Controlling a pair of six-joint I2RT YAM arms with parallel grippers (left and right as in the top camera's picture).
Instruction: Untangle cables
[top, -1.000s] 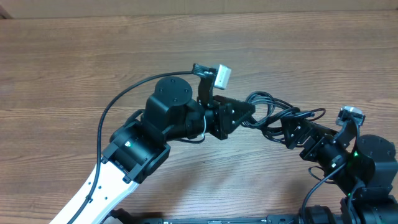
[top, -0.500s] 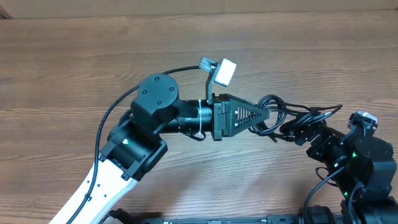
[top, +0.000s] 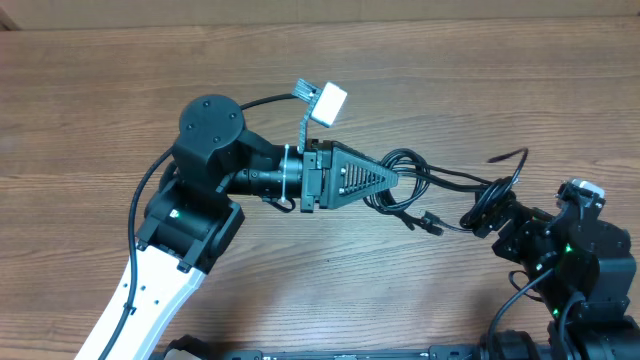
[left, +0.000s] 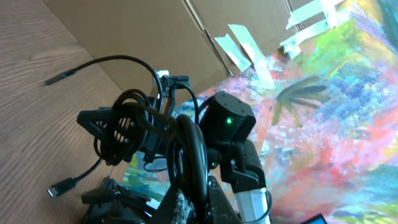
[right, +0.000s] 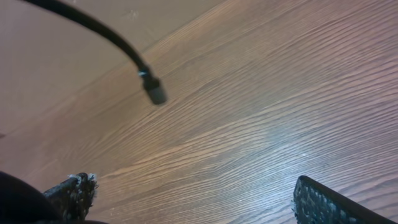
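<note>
The cables (top: 408, 172) are thin black cords bunched in loose loops at the tip of my left gripper (top: 392, 180), which is shut on them. In the left wrist view the looped cables (left: 180, 140) rise straight out of the left gripper (left: 193, 202). From the bunch, strands run right toward my right gripper (top: 484, 211), and one free end (top: 518, 155) curls up beyond it. A small plug (top: 431, 225) hangs in the air between the arms. My right gripper (right: 193, 205) is open with only bare wood between its pads; a cable tip (right: 153, 92) hangs above.
The wooden table (top: 120, 90) extends to the left and far side. A small white block (top: 331, 103) on a short lead sticks up beside the left wrist. The right arm's wrist (top: 590, 255) fills the lower right corner.
My left gripper has drawn back to the left with the cable bunch, pulling the strands out longer. The right gripper stayed open and shifted slightly right.
</note>
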